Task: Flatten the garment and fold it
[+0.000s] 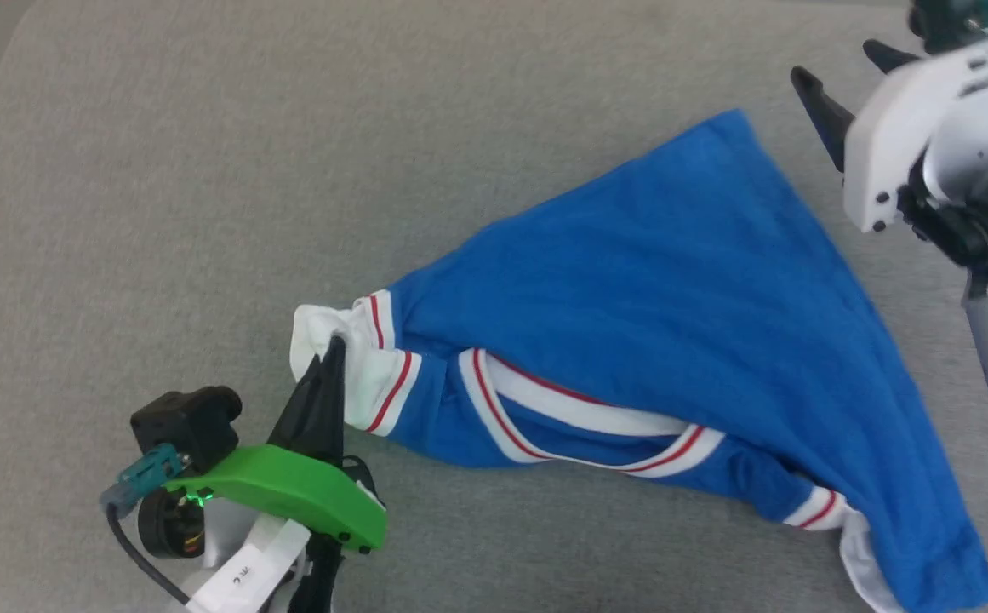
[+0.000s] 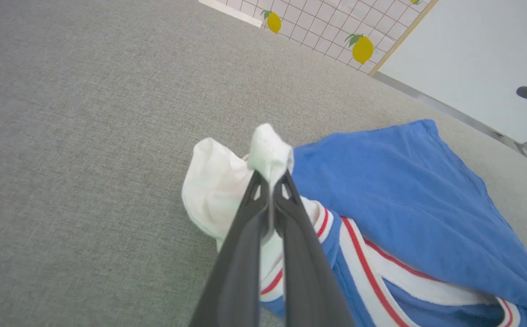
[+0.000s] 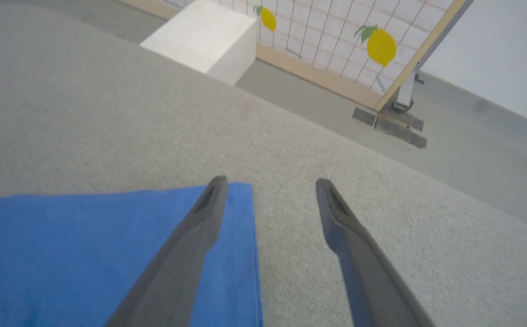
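The garment [image 1: 681,281], a royal-blue T-shirt with white sleeves and red-and-white striped trim, lies bunched in a rough triangle on the grey cloth-covered surface [image 1: 204,170]. My left gripper [image 1: 334,347] is shut on the white sleeve at the garment's left end; in the left wrist view the white cloth [image 2: 268,152] bulges out past the pinching gripper [image 2: 271,181]. My right gripper [image 1: 842,72] hangs open above the garment's far blue corner, holding nothing. In the right wrist view that gripper [image 3: 270,184] is spread wide, with one finger over the blue corner [image 3: 109,245].
The grey surface stretches wide to the left and far side. Beyond its far edge are a lemon-patterned grid screen [image 3: 336,41] on a wooden frame, a white box [image 3: 204,38] on the floor, and a pale wall [image 2: 472,63].
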Motion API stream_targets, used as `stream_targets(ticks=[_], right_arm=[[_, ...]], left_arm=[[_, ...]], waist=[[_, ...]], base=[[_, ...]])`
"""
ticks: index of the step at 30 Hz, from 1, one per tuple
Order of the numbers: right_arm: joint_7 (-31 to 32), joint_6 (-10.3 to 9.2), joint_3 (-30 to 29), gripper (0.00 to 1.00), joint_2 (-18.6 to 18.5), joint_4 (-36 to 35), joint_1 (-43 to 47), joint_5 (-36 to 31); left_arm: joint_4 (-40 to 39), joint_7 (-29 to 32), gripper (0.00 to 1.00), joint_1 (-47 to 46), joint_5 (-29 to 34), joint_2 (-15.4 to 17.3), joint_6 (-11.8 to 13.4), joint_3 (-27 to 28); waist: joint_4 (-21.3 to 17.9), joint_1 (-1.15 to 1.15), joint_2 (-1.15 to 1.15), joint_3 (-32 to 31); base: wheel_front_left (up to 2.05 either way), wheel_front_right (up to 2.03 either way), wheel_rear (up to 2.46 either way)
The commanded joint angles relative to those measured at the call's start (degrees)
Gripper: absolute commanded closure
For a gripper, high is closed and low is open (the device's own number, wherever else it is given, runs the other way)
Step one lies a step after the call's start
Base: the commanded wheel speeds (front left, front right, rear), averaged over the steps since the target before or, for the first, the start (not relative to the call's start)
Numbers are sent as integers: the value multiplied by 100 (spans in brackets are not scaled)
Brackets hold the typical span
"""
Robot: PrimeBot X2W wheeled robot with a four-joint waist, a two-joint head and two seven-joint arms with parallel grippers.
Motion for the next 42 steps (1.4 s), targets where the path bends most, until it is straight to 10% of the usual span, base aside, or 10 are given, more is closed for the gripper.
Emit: stream_targets(ticks=[1,10,22,23,25,42], right_arm=[[335,19,105,0,-24,169,-200,-74],[2269,19,1044,0,-179,736,-993,-430],[3291,19,1941,0,-333,827,-1099,-153],[3298,19,1933,64,-340,817,-1087,-79],[3245,19,1895,100,-361,792,-1083,4],[1556,19,372,100,-198,-53,-47,927]], left_arm=[[32,-47,100,-107,27,-42,-35,-25],[124,-182,100,-254,38,-147,-110,-131],[61,-225,100,-315,75,-156,-71,-152],[70,-226,100,-312,69,-157,-70,-153],[98,-226,100,-296,61,-150,-62,-146],[312,42,100,76,-108,182,37,69]], waist=[[393,-1,0,418],[582,-1,0,750],[696,-1,0,908],[690,-1,0,889],[658,-1,0,817],[-398,-1,0,-752]], base=[[0,0,0],[0,0,0],[0,0,0],[0,0,0],[0,0,0],[0,0,0]])
